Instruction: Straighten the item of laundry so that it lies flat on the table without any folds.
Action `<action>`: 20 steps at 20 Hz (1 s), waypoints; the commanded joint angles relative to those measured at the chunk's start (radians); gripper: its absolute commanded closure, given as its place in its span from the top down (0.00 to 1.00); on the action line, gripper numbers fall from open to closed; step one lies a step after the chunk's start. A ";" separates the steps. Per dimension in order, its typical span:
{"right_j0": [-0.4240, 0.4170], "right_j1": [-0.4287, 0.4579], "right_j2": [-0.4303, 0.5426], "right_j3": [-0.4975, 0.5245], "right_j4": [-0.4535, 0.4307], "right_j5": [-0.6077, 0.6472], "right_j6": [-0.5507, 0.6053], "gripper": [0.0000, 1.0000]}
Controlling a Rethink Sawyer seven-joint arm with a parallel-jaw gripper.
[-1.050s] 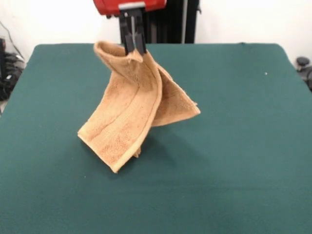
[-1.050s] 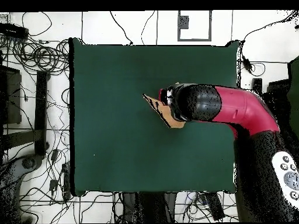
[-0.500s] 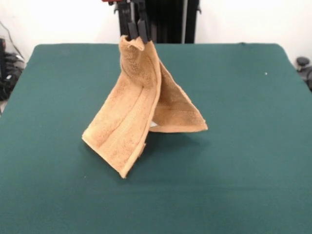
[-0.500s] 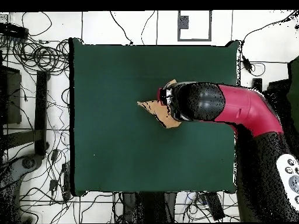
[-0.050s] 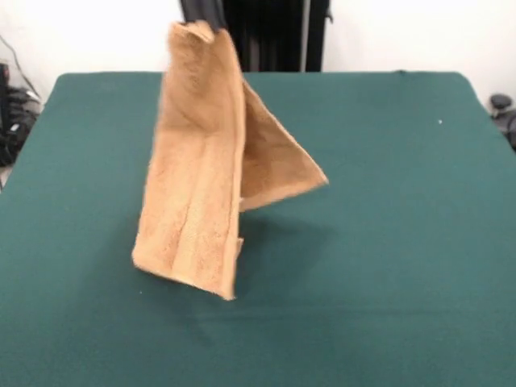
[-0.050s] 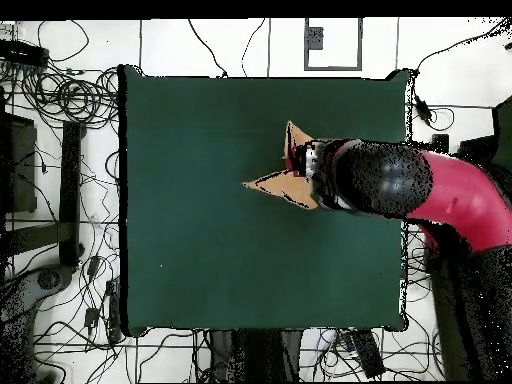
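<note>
The tan-orange towel [image 5: 197, 177] hangs in a long vertical fold from its top corner, and a second flap juts out to the right. My gripper [image 5: 201, 14] shows only as black tips at the picture's top edge, shut on that top corner. The towel's lower edge hangs just over the green table [image 5: 403, 242]; I cannot tell whether it touches. In the overhead view the towel [image 6: 283, 186] pokes out from under the arm's wrist [image 6: 345, 180] near the middle of the table [image 6: 200, 200]. The wrist hides the gripper there.
The red and black arm [image 6: 440, 195] reaches in over the table's right edge in the overhead view. Cables and stands [image 6: 60, 150] lie on the floor around the table. The black pedestal [image 5: 274, 32] stands behind the towel.
My gripper has risen and shifted a little left in the front view. It has pulled the towel higher, so the towel now hangs longer and more upright.
</note>
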 commanded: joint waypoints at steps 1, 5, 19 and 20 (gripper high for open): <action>-0.133 0.011 0.174 0.189 0.027 -0.018 -0.287 0.00; -0.284 0.087 0.304 0.245 -0.003 -0.122 -0.333 0.00; -0.422 0.318 0.494 0.168 -0.168 -0.058 -0.383 0.00; -0.416 0.305 0.497 0.163 -0.167 -0.039 -0.365 0.00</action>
